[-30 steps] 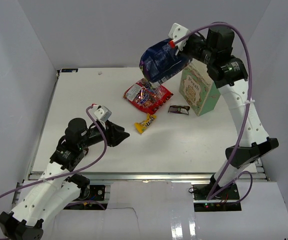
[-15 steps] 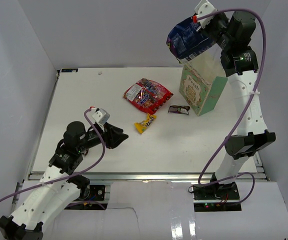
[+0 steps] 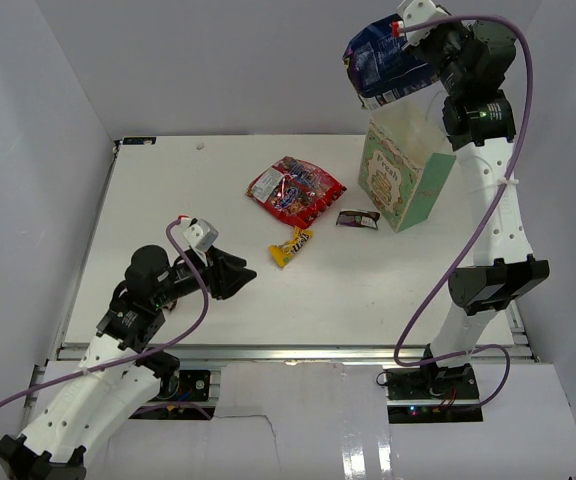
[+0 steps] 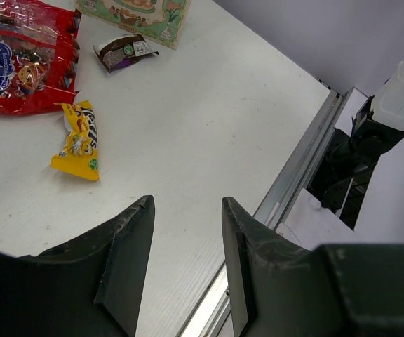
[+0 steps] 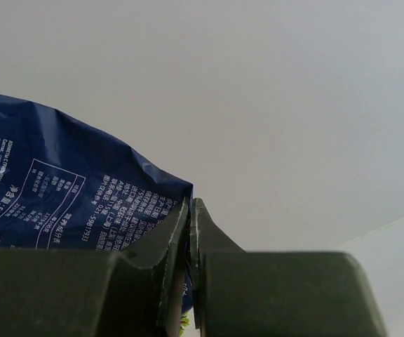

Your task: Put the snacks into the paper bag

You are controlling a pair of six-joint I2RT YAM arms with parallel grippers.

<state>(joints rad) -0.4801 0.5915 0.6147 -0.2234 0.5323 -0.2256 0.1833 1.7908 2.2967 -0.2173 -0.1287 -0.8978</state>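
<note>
My right gripper [image 3: 420, 47] is shut on the edge of the purple-blue glossy bag [image 3: 384, 66] and holds it high, just above the open top of the mint-green paper bag [image 3: 400, 182]. The right wrist view shows the blue bag [image 5: 55, 196] pinched between the fingers. The red candy bag [image 3: 295, 192] lies on the table, also in the left wrist view [image 4: 19, 60]. One yellow packet [image 3: 291, 245] and the dark brown wrapper [image 3: 357, 219] lie near the paper bag. My left gripper [image 3: 236, 275] is open and empty, well above the table.
White walls enclose the table on three sides. The metal rail of the table's front edge [image 4: 297, 165] runs close to my left gripper. The right arm's base [image 4: 360, 151] stands beyond that rail.
My right gripper has lifted the blue bag up and to the right, from over the red candy bag to above the paper bag's opening. The left arm has barely moved.
</note>
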